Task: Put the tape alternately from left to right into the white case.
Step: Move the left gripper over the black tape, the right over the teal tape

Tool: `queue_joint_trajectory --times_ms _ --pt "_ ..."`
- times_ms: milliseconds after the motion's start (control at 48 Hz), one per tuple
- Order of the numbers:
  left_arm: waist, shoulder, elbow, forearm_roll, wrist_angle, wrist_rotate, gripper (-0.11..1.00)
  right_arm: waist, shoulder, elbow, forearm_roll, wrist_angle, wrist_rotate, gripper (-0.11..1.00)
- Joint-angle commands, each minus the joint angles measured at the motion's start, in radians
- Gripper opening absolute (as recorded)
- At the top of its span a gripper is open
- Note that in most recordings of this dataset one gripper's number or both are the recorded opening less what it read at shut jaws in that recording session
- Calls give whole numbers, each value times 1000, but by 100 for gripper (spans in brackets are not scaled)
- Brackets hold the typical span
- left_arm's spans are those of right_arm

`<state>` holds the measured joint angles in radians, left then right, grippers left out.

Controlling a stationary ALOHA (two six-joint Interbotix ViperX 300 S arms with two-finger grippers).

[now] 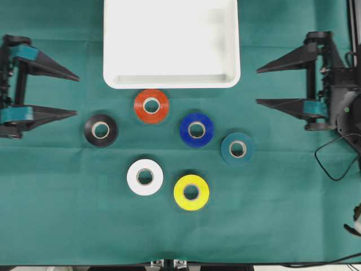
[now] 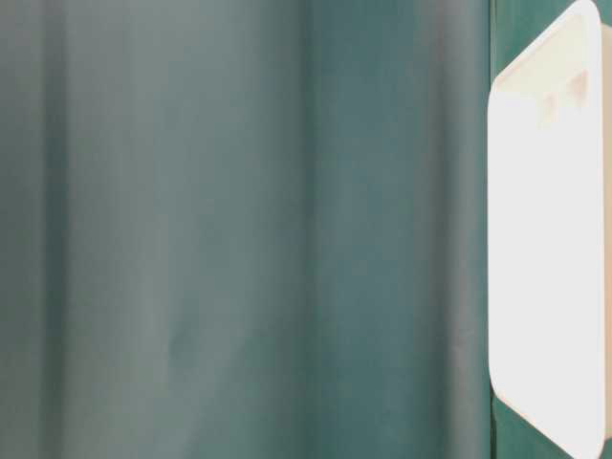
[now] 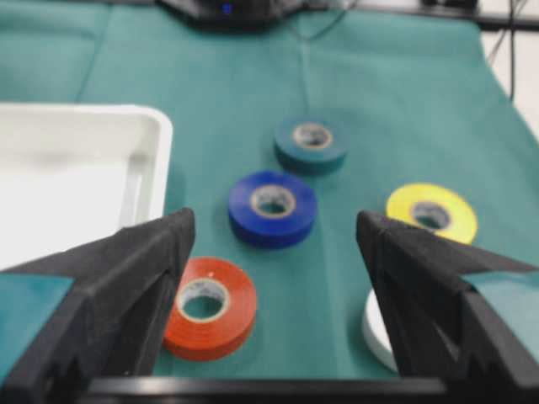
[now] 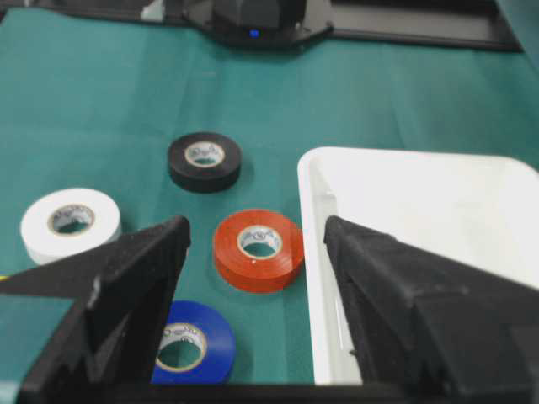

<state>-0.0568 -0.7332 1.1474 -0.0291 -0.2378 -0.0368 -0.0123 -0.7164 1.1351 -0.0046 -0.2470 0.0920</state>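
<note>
Green cloth [image 1: 67, 197] under six rolls, core print illegible.

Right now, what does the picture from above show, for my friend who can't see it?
Six tape rolls lie flat on a green cloth below an empty white case: red-orange, black, blue, teal, white and yellow. The left gripper and right gripper wait open at the sides, holding nothing.

Black arms, tapering black jaws, teal patches, black cables
</note>
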Motion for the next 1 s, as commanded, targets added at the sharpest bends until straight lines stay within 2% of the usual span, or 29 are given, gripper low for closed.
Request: queue_joint_trajectory --times_ms 0,187,479,978 --pt "-3 34 -40 -2 -2 0 89 0 35 -46 -2 14 2 76" --pt "-3 100 -67 -3 17 -14 89 3 95 -80 -2 58 2 76" --pt "15 201 -112 -3 75 -58 89 6 175 -112 -2 63 2 76" --pt "20 356 -192 0 123 -51 88 6 322 -190 -2 127 2 76"
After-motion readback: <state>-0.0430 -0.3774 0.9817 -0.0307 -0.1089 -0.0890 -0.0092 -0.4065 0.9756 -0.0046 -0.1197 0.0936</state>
